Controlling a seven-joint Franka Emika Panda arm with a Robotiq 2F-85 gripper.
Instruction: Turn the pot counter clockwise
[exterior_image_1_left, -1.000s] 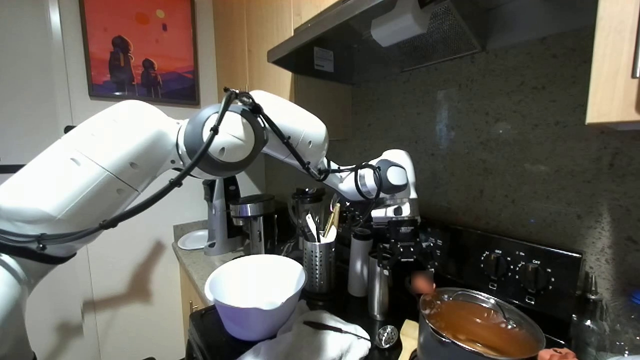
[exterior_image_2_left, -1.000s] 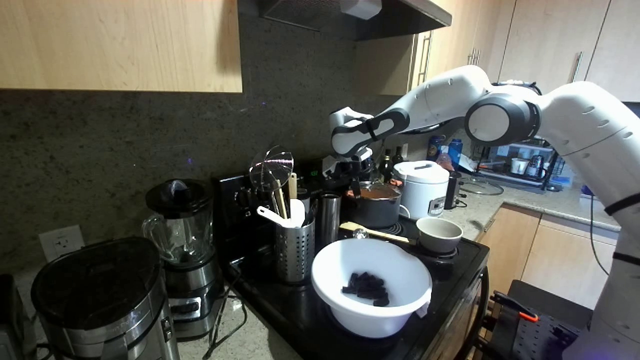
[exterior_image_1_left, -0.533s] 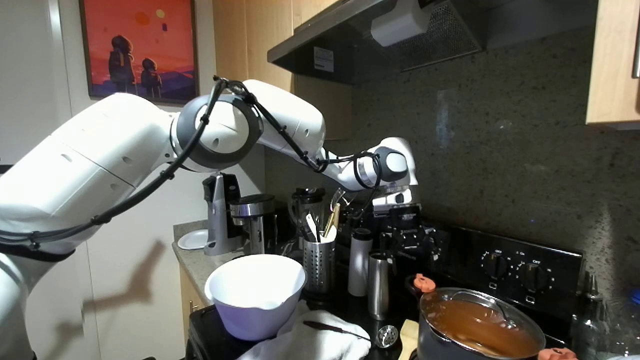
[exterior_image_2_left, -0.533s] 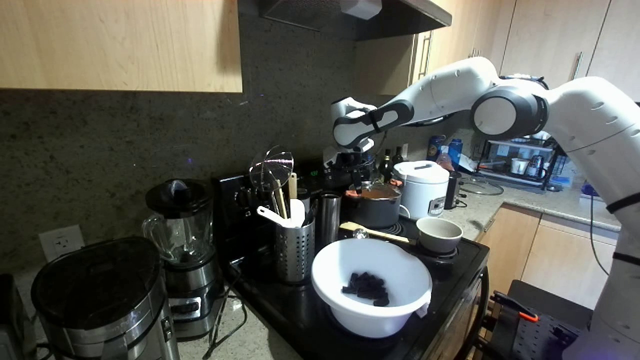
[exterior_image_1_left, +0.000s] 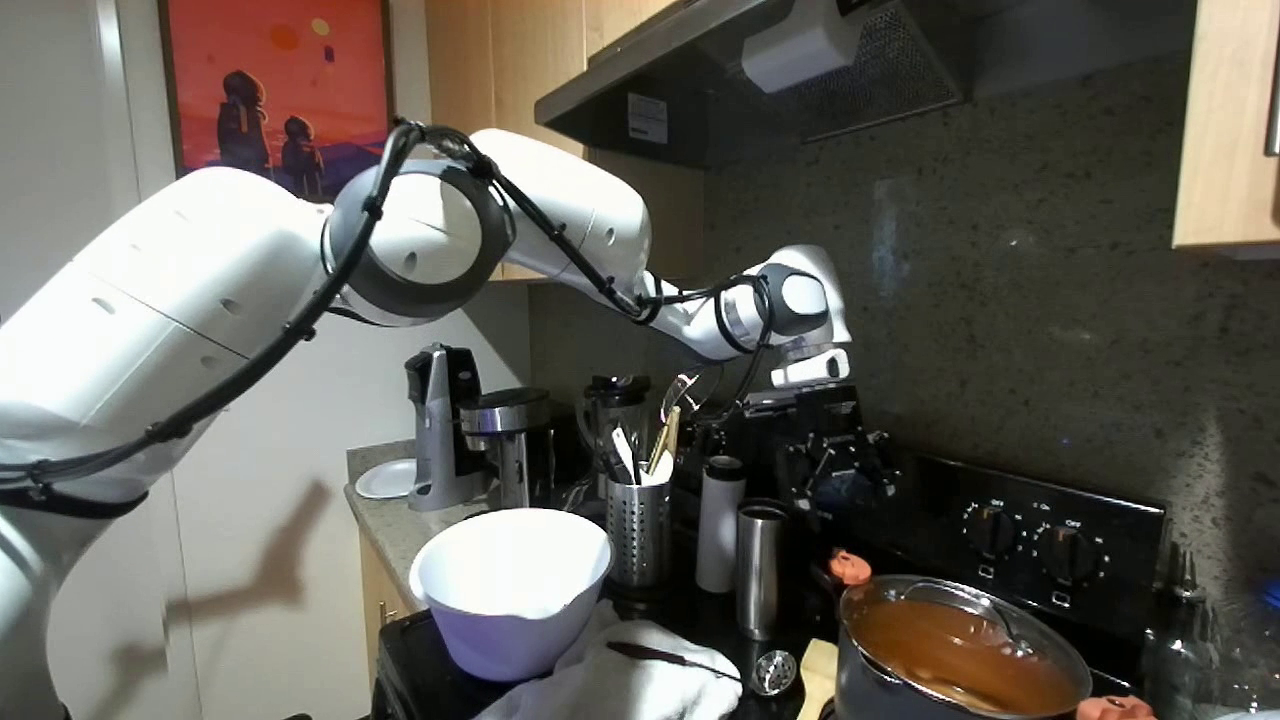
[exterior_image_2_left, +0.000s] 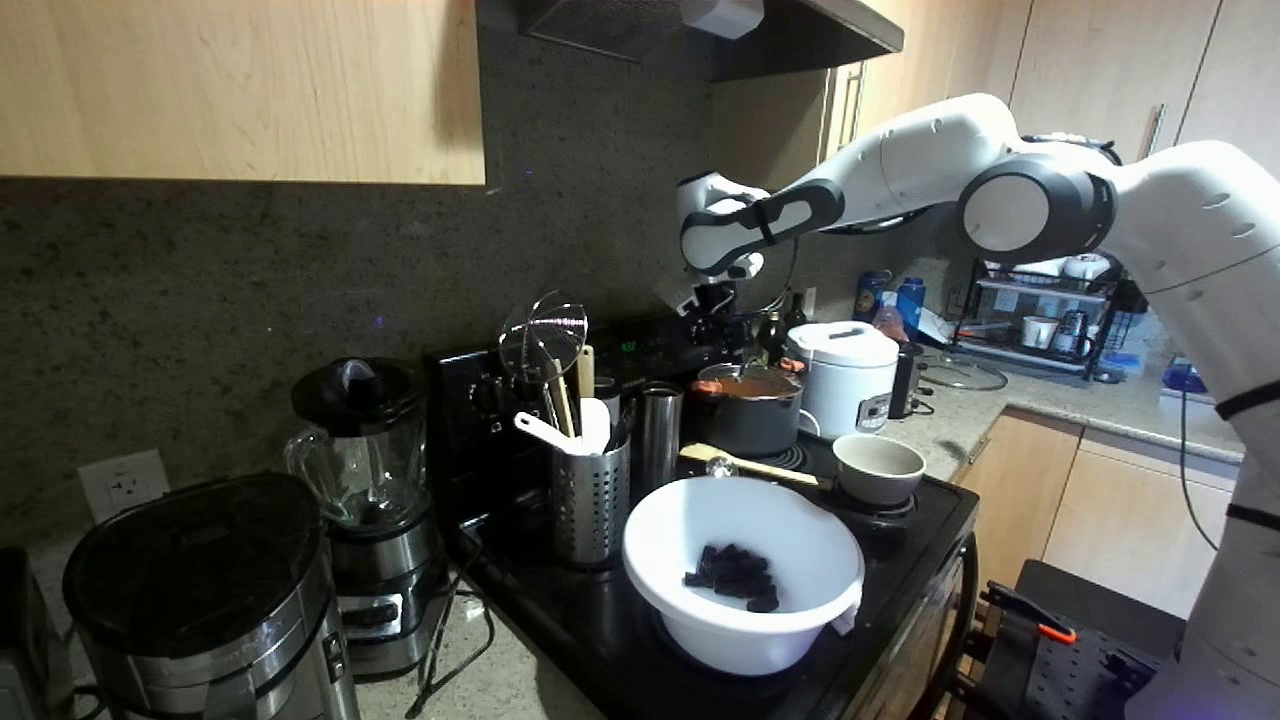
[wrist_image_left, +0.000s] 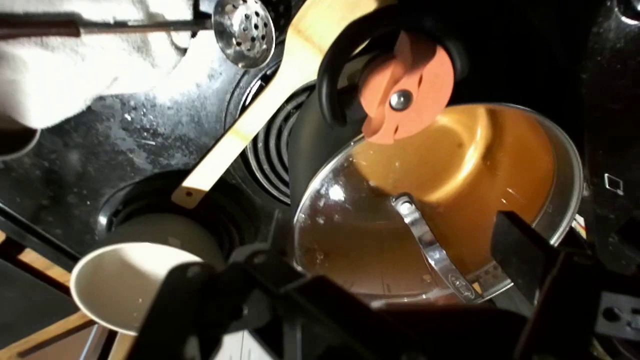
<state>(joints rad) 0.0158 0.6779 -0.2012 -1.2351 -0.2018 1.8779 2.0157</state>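
Last second: the white jointed arm (exterior_image_1_left: 425, 240) has lifted, so the black two-finger claw (wrist_image_left: 392, 232) now hangs higher, apart from the salmon-orange handle cover (exterior_image_1_left: 850, 567) it was low beside. Fingers spread wide, nothing held; only lid shows past the gap. The dark grey, round, metal-looking pot (exterior_image_2_left: 745, 428), clear glass lid (wrist_image_left: 360, 235) on, orange-brown inside, sits in the back corner of the black stovetop (exterior_image_2_left: 585, 610), just beside the white cylindrical rice cooker (exterior_image_2_left: 845, 375). Handle cover hasn't visibly shifted in both exterior views, so no turn in this stretch. Probably backing off, either after a finished push or to re-aim; can't tell which, nor how far it's turned. More turning likely means dropping beside the handle again, minding the pale wooden spatula (wrist_image_left: 255, 110) running from the pot toward the front edge.
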